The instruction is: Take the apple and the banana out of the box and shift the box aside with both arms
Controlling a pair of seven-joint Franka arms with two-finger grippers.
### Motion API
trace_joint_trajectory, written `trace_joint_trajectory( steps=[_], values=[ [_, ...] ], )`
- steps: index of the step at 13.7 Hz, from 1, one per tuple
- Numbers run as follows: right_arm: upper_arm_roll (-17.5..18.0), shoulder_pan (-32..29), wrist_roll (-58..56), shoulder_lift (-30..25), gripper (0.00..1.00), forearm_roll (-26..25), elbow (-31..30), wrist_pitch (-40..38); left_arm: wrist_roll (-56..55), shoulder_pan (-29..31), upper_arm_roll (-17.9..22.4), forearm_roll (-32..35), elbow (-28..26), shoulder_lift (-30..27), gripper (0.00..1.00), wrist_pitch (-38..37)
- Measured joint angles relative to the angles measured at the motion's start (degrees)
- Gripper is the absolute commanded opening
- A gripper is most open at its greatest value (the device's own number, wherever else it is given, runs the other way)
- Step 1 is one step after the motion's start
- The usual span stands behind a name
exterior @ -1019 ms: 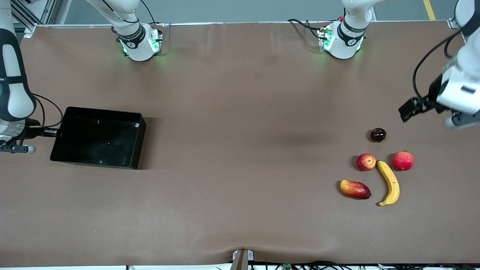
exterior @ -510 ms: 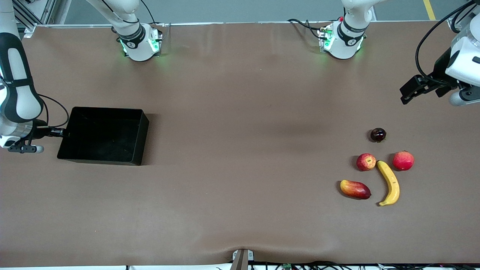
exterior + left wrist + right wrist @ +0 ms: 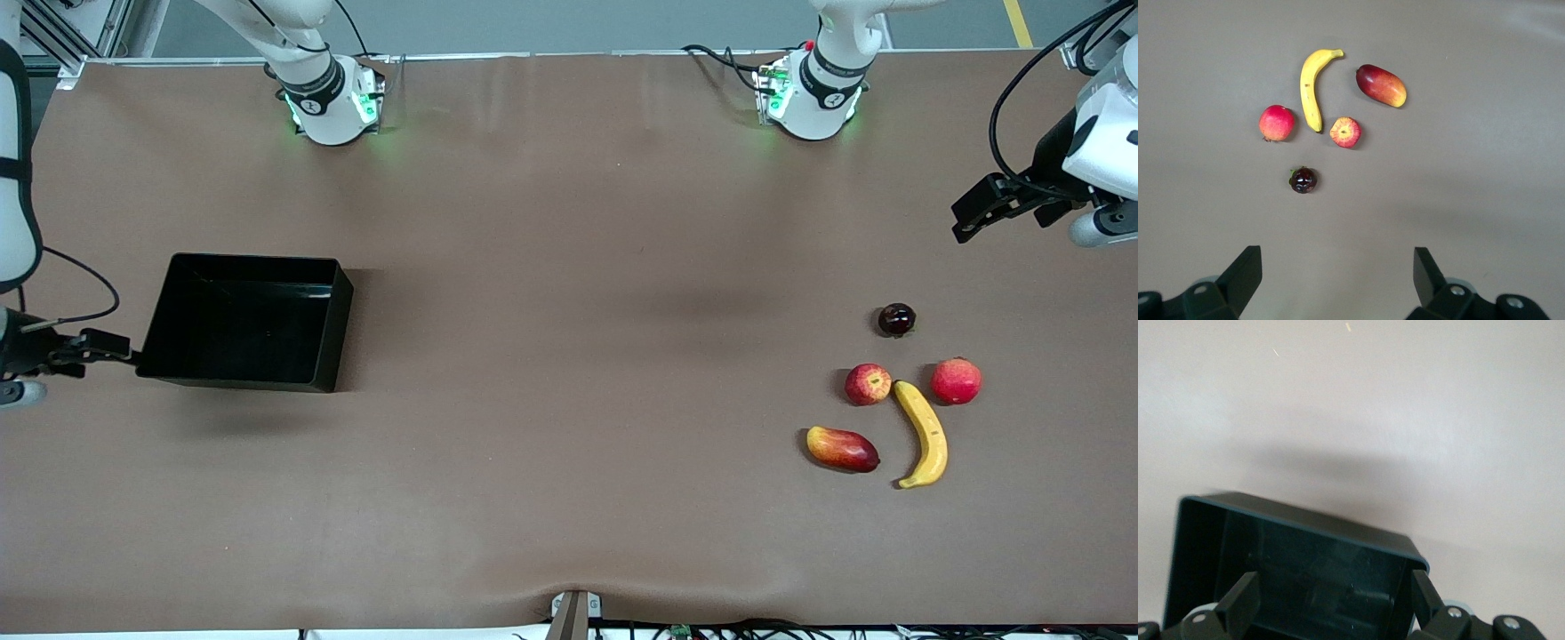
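Front view: box (image 3: 249, 322) sits at mid-left of the frame, empty, on the desk (image 3: 569, 267). Banana (image 3: 925, 434) and apple (image 3: 868, 384) lie out on the desk at lower right, apple just beside the banana's upper tip; three other fruits lie close around them.

Right pincer (image 3: 114, 347) is at the left edge, just off the box's short wall, fingers spread wide and gripping nothing. Left pincer (image 3: 973, 218) hangs over bare desk at upper right, fingers wide apart, empty.

Handling, judged: box looks light, stiff, glossy, so likely slippery; the thin top rim of a short wall seems the best place to pinch.

Hard to see: most of the right arm is cut off by the frame edge. Right wrist view is blurred.
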Motion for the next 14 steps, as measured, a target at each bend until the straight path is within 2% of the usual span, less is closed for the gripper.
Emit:
trace_joint_trajectory(
  steps=[2, 6, 11, 14],
  values=[
    [0.02, 2.96, 2.71, 0.08, 1.00, -0.10, 2.97, -1.46, 2.56, 0.04, 0.45, 0.00, -0.08, 0.00, 1.00, -0.37],
    [0.10, 8.27, 16.56, -1.75, 1.00, -0.47, 6.17, -11.87, 2.97, 0.29, 0.66, 0.00, -1.07, -0.02, 1.00, -1.11],
    [0.37, 12.92, 30.33, -14.32, 1.00, -2.54, 6.94, -28.37, 2.93, 0.34, 0.68, 0.00, -1.33, -0.06, 1.00, -0.93],
    [0.44, 13.06, 31.70, -21.42, 1.00, -2.59, 5.85, -34.71, 2.93, 0.21, 0.52, -0.01, -1.76, 0.36, 1.00, 0.61]
  ],
)
